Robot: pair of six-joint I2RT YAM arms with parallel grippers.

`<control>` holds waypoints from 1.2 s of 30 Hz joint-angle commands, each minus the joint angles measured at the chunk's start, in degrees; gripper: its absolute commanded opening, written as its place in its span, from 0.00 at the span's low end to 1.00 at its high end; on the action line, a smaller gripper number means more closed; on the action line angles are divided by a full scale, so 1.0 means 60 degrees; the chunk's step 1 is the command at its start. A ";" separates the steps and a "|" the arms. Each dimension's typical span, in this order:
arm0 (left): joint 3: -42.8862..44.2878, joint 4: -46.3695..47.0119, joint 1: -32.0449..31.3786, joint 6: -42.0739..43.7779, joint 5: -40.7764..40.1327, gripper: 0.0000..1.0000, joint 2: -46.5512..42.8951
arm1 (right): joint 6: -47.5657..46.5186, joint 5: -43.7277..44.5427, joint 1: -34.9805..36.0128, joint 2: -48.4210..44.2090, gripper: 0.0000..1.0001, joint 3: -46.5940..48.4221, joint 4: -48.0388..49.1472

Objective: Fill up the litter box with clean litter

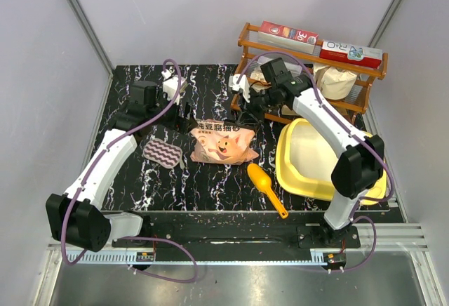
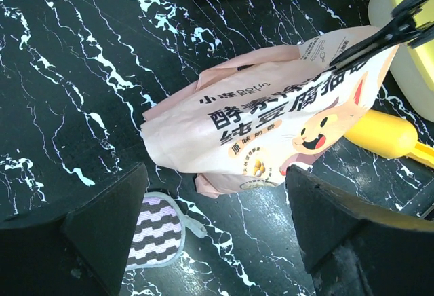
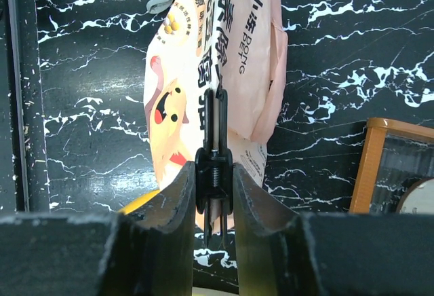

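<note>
Black clip [image 3: 214,140] sits pinched between the narrowed fingers of the right gripper [image 3: 214,174], biting 1 end of the peach bag of clean litter [image 3: 190,72]. The bag stands upright on the marble table [image 1: 161,187]. The left gripper [image 2: 215,180] hangs wide open over the bag's opposite end. The yellow litter box [image 1: 284,162] sits just right of the bag, with 1 orange scoop [image 1: 265,188] at its near-left corner.

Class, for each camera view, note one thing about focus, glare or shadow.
Top external: even light, soft shadows around the peach-orange printed litter bag. Left wrist: bag print sharp, the open left gripper's fingers dark and underlit, pale glare on the glossy black marble-patterned tabletop. Right wrist: the right gripper's near fingers shadowed, the black spring clip they pinch crisp.
</note>
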 commanded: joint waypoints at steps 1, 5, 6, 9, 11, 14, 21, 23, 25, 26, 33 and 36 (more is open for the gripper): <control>-0.0032 0.0261 0.0036 0.0215 0.0014 0.87 -0.0257 | 0.0350 -0.0273 0.0089 -0.1120 0.00 0.0400 0.0344; 0.0070 0.0217 0.0037 0.0288 0.0074 0.87 -0.0271 | 0.0627 -0.0536 0.0089 -0.1325 0.00 0.0091 0.0344; 0.0085 0.0101 0.0051 0.0332 0.0016 0.87 -0.0286 | 0.1049 -0.0653 0.0089 -0.1470 0.00 0.0207 0.0402; 0.0042 0.0026 0.0051 0.0449 -0.0043 0.87 -0.0388 | 0.1433 -0.0976 0.0089 -0.1749 0.00 0.0355 0.0505; -0.0060 0.0041 0.0095 0.0421 -0.0175 0.87 -0.0462 | 0.1507 -0.1049 0.0089 -0.1809 0.00 0.0151 0.0520; -0.0105 0.0173 0.0357 -0.0178 -0.0088 0.87 -0.0462 | 0.1990 -0.1443 0.0147 -0.1940 0.00 -0.0960 0.0914; -0.0147 -0.0019 0.1383 -0.2226 0.0322 0.88 -0.0447 | 0.2767 -0.1972 0.1390 -0.1898 0.06 -0.3493 0.1545; -0.0702 0.0245 0.1837 -0.2668 0.0512 0.88 -0.0578 | 0.2913 -0.2104 0.1684 -0.1707 0.06 -0.3877 0.1852; -0.1011 0.0276 0.2202 -0.2992 0.0630 0.88 -0.0754 | 0.3206 -0.2279 0.2166 -0.1429 0.06 -0.4244 0.2231; -0.1303 0.0261 0.2291 -0.3007 0.0630 0.88 -0.0828 | 0.3323 -0.2295 0.2329 -0.1355 0.06 -0.4361 0.2422; -0.2462 0.0553 0.2775 -0.3284 0.1171 0.86 -0.1764 | 0.4973 -0.1257 0.3458 -0.0521 0.08 -0.5239 0.4822; -0.2610 0.0525 0.2907 -0.3548 0.1216 0.84 -0.1882 | 0.6669 -0.1226 0.3590 -0.0054 0.11 -0.5649 0.6814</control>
